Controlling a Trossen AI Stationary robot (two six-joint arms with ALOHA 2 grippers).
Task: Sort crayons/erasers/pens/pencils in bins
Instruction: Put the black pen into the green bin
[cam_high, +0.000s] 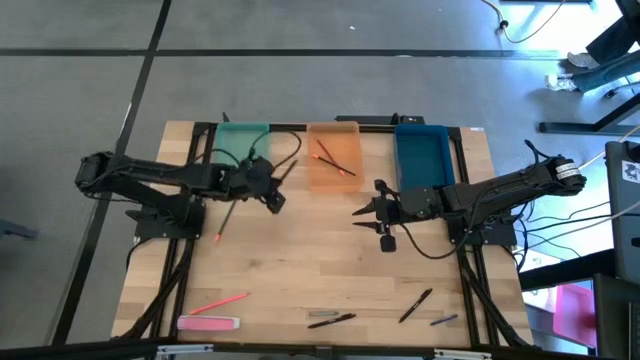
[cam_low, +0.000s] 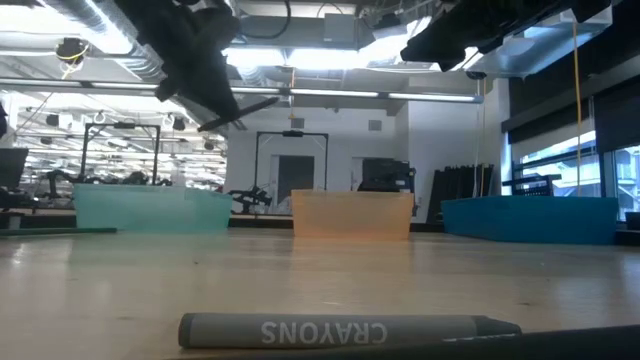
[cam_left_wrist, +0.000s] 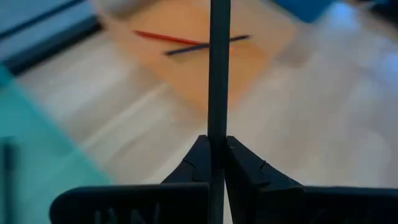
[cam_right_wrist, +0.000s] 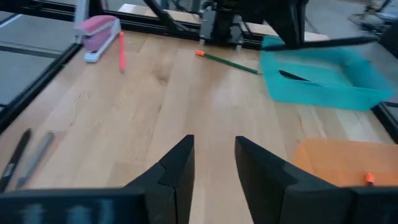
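Note:
My left gripper (cam_high: 272, 192) is shut on a slim black pen (cam_high: 288, 170), between the teal bin (cam_high: 243, 143) and the orange bin (cam_high: 333, 160). In the low view the gripper (cam_low: 205, 75) holds the pen (cam_low: 240, 110) high above the table. The orange bin holds a red pencil (cam_left_wrist: 163, 37) and a dark stick (cam_left_wrist: 199, 46). A dark stick (cam_right_wrist: 292, 76) lies in the teal bin. The blue bin (cam_high: 423, 155) is at the far right. My right gripper (cam_high: 362, 210) is open and empty over the table's middle. My left gripper pinches the pen's shaft (cam_left_wrist: 217, 127) between its two fingers (cam_left_wrist: 245, 168). The pen runs on past the fingertips, toward the orange bin. It is lifted clear of the table and slants only a little from level in the low view.
A green pencil (cam_high: 225, 215) lies beside the left arm. Near the front edge lie a pink pencil (cam_high: 220, 303), a pink stapler (cam_high: 208, 323), a grey crayon (cam_low: 350, 330) and black pens (cam_high: 415, 305). Bare wood lies at the table's middle.

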